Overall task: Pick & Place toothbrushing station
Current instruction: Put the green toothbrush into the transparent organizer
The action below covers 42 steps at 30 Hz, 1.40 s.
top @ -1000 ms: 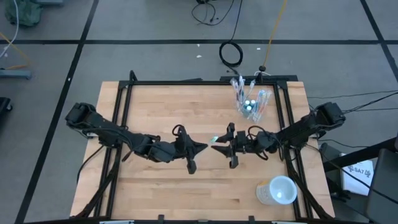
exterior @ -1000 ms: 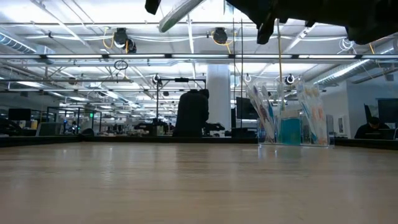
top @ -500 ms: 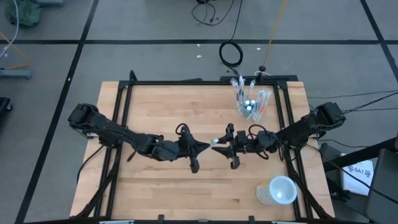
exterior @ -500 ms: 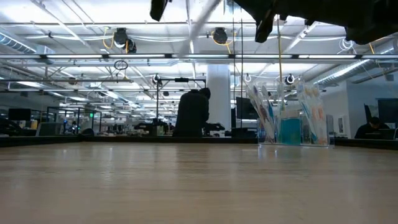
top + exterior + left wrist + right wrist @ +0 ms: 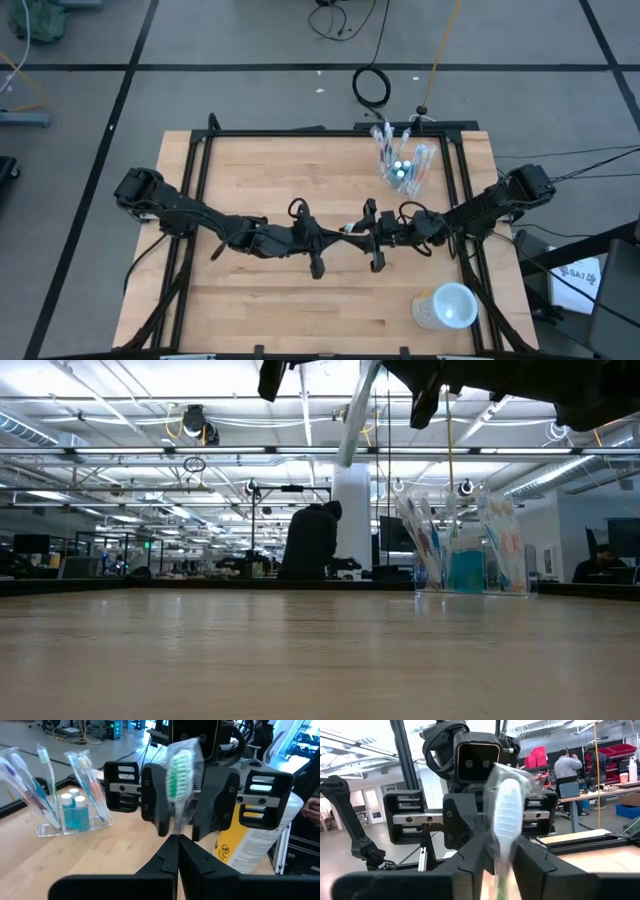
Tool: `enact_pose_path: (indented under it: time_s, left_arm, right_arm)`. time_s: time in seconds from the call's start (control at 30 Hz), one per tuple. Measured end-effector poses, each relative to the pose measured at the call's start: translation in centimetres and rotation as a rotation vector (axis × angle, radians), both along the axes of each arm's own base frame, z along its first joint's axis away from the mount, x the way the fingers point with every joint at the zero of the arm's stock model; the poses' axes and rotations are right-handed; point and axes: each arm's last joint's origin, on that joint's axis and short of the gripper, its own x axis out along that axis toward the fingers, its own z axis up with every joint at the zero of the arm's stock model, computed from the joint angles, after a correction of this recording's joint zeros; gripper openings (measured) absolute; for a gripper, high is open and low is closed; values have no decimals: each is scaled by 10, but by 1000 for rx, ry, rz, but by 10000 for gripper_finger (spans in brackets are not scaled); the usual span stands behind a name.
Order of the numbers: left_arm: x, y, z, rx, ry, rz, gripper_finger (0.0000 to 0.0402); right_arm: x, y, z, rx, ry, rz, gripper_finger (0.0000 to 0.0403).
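Note:
High over the table's middle, a toothbrush (image 5: 180,775) with green bristles in a clear wrapper hangs between my two grippers. My left gripper (image 5: 338,236) comes from the table's left and is shut on it. My right gripper (image 5: 362,232) comes from the right, one finger on each side of the brush's head end. In the low view the toothbrush (image 5: 352,415) slants steeply, well above the tabletop. The toothbrushing station (image 5: 400,165), a clear holder with toothbrushes and small blue tubes, stands on its base at the far right. My left gripper pinches the wrapped toothbrush between its two shut fingers at the head end (image 5: 176,831), coming about level from the table's left. The brush reaches out past the fingertips, lifted clear of the table. My right gripper has its two fingers (image 5: 155,805) against the wrapper on both sides of the head end (image 5: 506,825), coming from the table's right. The back of the head faces its camera.
A white canister with a yellow label sits near the table's near right corner. The black frame rails (image 5: 190,200) run along the table's left and right sides. Bare wood (image 5: 260,290) lies below both arms.
My left gripper has gone toward the table's right and slightly down, bringing the toothbrush in between my right gripper's fingers. In the low view the brush has tipped from a shallow slant to a steep one. My right arm has kept its place.

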Motion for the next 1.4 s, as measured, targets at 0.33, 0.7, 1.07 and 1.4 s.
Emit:
enact_pose_path:
  time_s: [0.33,0.7,1.07,1.4]
  left_arm:
    - [0,0,0,-4,3,-4,23]
    - [0,-1,-1,85,25,-28,24]
    - [-1,-2,-3,123,52,-47,111]
    - [-2,-1,-7,111,91,-43,188]
  right_arm:
    - [0,0,0,-1,3,0,9]
    - [0,0,-1,-18,16,-2,8]
    - [1,0,-3,-21,30,-6,8]
    - [-15,-10,11,-62,189,-30,12]
